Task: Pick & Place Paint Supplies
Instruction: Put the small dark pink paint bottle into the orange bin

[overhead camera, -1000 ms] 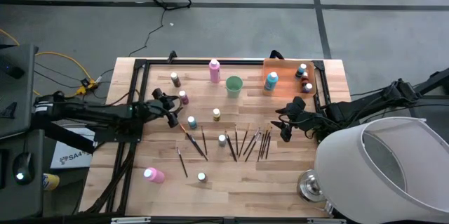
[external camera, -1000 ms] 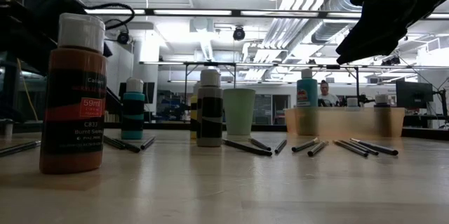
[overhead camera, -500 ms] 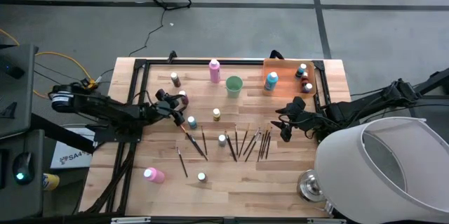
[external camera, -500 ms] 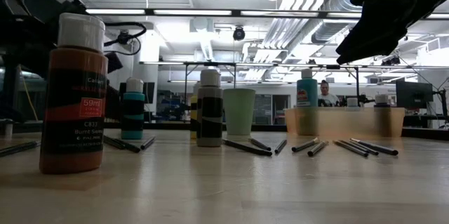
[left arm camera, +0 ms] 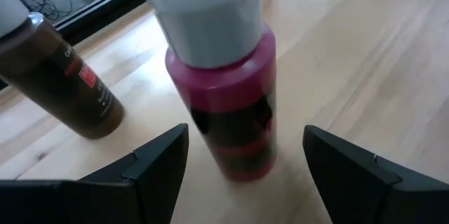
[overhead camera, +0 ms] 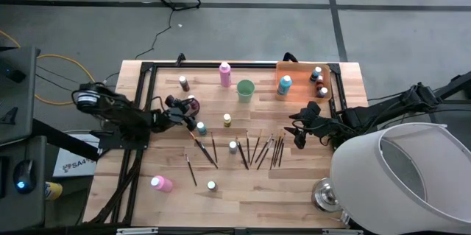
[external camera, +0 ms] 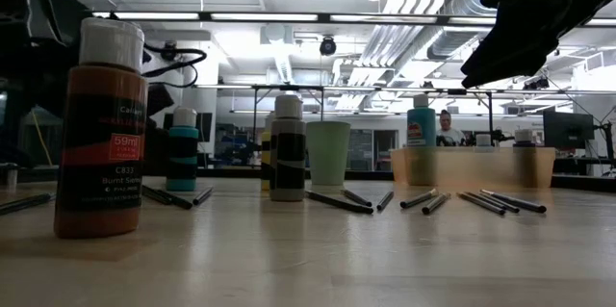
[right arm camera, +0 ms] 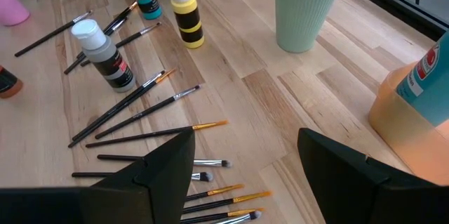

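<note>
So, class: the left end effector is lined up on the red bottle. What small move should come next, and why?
Probably ease the left end effector forward a little, then close. Its fingers stand open on either side of the red bottle, which is upright and not yet gripped. The brown bottle stands apart to one side, so it should stay clear.

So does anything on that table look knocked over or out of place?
One pink bottle lies on its side near the table's front left corner, while the other pink bottle stands upright at the back. The brushes lie scattered mid-table. Nothing looks spilled or broken.
</note>
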Motion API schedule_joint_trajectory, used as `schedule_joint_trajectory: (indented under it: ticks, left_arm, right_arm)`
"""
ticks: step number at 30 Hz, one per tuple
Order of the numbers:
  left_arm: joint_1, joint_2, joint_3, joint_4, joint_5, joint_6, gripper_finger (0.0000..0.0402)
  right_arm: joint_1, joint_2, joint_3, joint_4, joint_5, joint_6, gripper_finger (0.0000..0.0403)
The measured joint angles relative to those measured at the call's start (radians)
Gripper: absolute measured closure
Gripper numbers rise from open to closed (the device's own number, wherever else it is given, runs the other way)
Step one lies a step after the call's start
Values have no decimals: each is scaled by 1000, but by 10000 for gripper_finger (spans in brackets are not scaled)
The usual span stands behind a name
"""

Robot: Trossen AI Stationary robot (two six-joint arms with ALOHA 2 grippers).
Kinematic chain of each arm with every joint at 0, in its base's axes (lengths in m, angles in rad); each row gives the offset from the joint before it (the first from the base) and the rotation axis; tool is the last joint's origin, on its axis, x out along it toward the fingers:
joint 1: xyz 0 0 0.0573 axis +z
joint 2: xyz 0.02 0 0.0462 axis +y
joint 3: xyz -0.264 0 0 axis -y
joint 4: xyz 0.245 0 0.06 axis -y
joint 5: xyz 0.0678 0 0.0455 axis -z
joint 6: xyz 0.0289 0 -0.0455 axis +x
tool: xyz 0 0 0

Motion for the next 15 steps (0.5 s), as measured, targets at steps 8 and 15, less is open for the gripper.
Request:
schedule_joint_trajectory:
  ticks: [8,15]
  left_arm:
    - [0,125,1,97,-11,-81,129]
    - [0,159,2,141,-22,-110,185]
  right_arm:
    - [0,0,0,0,0,0,157]
    - [0,0,0,0,0,0,157]
